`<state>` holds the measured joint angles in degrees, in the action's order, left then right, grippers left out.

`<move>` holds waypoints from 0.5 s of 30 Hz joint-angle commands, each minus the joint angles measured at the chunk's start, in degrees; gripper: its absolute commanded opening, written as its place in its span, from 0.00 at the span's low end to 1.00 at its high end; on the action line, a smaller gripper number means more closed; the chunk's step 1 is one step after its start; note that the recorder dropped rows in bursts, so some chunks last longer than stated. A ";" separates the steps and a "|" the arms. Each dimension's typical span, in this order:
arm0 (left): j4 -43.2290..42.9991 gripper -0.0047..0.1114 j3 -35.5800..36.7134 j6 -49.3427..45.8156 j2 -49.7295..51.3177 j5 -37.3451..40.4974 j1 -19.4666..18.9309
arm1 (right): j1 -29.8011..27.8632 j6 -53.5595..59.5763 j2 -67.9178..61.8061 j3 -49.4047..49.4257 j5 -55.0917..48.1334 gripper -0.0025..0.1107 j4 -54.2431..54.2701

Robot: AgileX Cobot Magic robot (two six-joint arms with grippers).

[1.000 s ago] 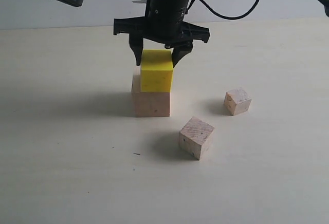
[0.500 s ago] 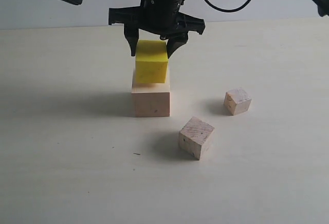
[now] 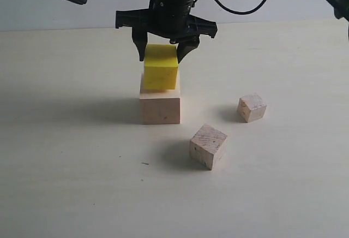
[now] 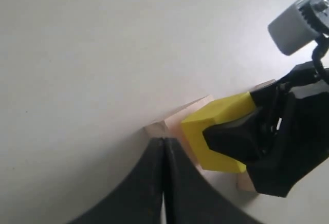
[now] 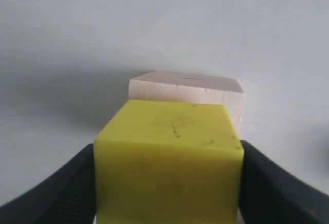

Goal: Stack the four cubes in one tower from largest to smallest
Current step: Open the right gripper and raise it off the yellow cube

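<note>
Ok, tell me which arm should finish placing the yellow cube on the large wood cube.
Right. The right gripper grips the yellow cube directly over the large wood cube, so it likely need only lower and release. The left gripper is shut, empty and off to the side.

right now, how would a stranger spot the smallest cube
Find the yellow cube over the large wood cube. Two loose cubes lie right of it in the exterior view; the smallest cube is the rightmost, smaller than the medium cube.

Pale wooden table (image 3: 82, 183) before a white wall (image 3: 109, 14).
</note>
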<state>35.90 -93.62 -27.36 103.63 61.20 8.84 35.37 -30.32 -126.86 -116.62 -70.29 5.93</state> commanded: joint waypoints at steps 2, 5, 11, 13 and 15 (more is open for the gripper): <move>0.26 0.04 0.27 -0.24 -0.49 -0.36 0.28 | 1.27 0.34 0.87 -0.31 0.33 0.02 -3.24; 0.26 0.04 0.27 -0.49 -0.49 -0.26 0.28 | 1.27 0.34 0.87 -0.31 0.33 0.02 -3.34; 0.26 0.04 0.27 -0.49 -0.49 -0.26 0.28 | 1.27 0.34 0.87 -0.31 0.33 0.02 -3.05; 0.26 0.04 0.27 -0.49 -0.49 -0.26 0.28 | 1.27 0.34 0.87 -0.31 0.33 0.02 -2.96; 0.26 0.04 0.27 -0.49 -0.49 -0.15 0.28 | 1.27 0.13 0.87 -0.31 0.33 0.02 -3.03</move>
<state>35.90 -93.62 -27.60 103.52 61.20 8.84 36.56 -30.32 -126.86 -116.62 -70.29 3.33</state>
